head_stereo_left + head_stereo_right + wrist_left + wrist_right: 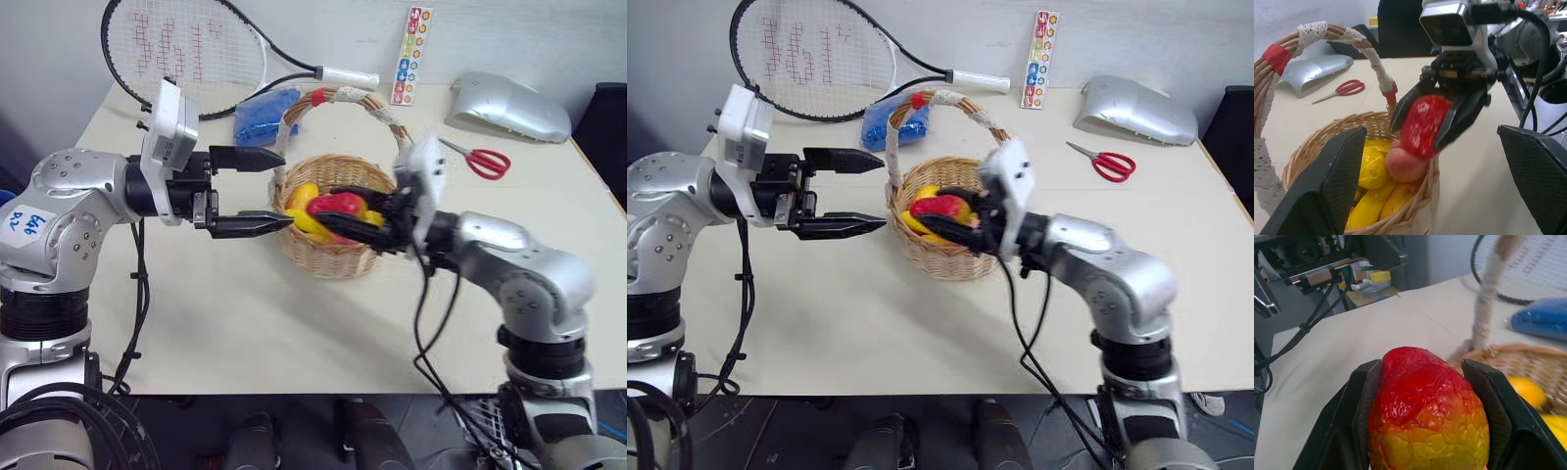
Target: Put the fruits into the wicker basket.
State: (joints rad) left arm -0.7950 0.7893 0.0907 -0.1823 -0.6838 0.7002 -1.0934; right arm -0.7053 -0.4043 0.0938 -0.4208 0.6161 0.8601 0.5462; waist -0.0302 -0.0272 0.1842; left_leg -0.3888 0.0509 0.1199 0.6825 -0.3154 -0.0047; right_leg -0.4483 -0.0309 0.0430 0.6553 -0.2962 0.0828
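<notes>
mango held over the basket rim, ready to drop in

your right end effector (345,217) is clamped on the red-and-yellow mango (1427,413), one black finger pressed to each long side. it hangs over the near rim of the wicker basket (338,257), which stands mid-worktop (245,333). your left end effector (263,191) is spread wide and empty, level, just beside the basket's side wall on your left.

judging by its wrinkled, glossy skin, the mango is likely a light, hollow toy: somewhat slick and slightly squashy, so a firm squeeze across its widest part, as you have now, should hold best. the basket looks light too and could slide if nudged.

the left wrist view looks into the basket, where you find a yellow lemon (1370,166), a pink peach (1405,165) and more yellow fruit below. the head views hide most of that behind the mango. the right wrist view gives you the finger contact close up. the head views give you the tennis racket (186,49), red scissors (482,160) and blue bag (260,116) behind.
</notes>
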